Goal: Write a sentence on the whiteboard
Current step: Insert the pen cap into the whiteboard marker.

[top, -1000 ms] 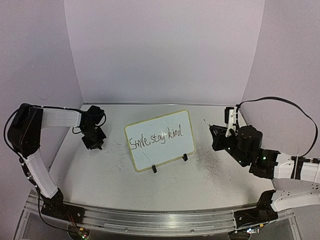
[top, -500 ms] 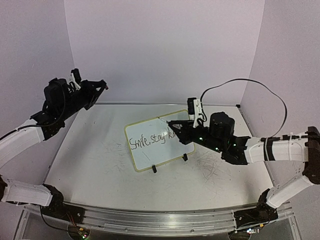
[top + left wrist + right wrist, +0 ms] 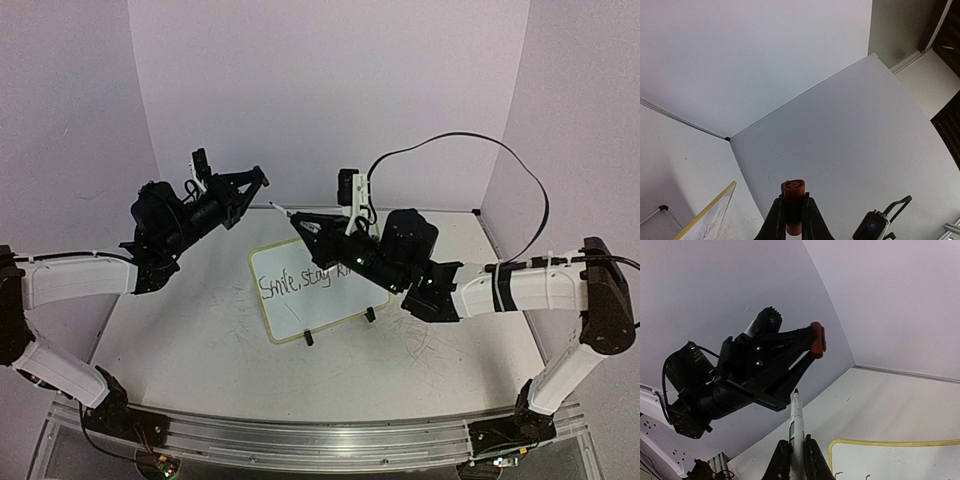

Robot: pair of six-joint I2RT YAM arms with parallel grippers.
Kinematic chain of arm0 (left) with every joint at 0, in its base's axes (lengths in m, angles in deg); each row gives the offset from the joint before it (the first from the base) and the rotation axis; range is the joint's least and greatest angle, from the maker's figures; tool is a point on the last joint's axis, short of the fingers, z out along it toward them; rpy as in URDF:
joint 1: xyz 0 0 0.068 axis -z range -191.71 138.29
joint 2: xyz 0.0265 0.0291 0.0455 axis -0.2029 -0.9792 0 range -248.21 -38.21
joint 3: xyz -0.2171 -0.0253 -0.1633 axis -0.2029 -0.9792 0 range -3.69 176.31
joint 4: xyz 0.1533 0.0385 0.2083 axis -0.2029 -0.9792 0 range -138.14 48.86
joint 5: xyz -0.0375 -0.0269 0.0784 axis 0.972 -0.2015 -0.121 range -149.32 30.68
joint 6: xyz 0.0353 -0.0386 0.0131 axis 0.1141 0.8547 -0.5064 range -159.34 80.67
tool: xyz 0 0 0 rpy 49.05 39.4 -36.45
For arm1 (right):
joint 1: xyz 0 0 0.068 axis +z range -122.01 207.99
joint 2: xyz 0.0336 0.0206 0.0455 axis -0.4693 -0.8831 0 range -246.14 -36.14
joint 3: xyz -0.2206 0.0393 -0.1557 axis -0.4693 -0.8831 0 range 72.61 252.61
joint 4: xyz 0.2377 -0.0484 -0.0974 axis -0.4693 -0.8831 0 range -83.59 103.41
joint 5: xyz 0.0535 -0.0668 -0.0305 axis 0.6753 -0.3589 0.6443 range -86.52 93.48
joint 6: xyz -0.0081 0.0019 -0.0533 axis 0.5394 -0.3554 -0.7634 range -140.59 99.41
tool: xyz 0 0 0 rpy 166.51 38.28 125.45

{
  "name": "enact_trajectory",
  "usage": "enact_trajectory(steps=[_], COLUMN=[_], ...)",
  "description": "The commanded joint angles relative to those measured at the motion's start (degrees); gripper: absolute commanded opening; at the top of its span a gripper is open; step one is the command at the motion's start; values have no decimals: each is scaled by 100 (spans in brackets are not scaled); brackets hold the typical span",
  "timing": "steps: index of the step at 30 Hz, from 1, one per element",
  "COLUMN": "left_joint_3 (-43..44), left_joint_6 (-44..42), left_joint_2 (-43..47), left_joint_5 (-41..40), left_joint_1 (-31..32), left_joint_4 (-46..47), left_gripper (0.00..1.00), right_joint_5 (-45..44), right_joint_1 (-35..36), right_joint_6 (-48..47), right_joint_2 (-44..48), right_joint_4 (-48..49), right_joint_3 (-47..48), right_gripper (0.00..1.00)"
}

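The left gripper [image 3: 793, 222] pinches a red cap [image 3: 793, 199]; the right gripper [image 3: 796, 452] pinches a marker [image 3: 796, 420], its tip just short of the cap. The whiteboard [image 3: 325, 305], bearing the sentence [image 3: 308, 277], stands below both sets of fingertips

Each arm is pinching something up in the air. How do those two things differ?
The left pincer grips a short, stubby red cap; the right pincer grips a long, thin white pen with a black tip. The cap barely sticks out; the pen pokes well past its pincer. Both are clamped tight, up in the air.
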Motion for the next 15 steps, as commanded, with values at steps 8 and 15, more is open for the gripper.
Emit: enact_trajectory(steps=[8,15], left_joint_3=[0,145], left_joint_6=[348,394], left_joint_2=[-135,-298], left_joint_5=[40,144], left_joint_1=[105,126], left_joint_4=[908,929], left_gripper=[0,0], right_joint_5=[-676,-641], right_joint_1=[3,6], right_joint_6=[-256,-319], right_joint_2=[-143,-243], right_joint_4=[312,345], right_joint_3=[505,640], right_gripper=[0,0])
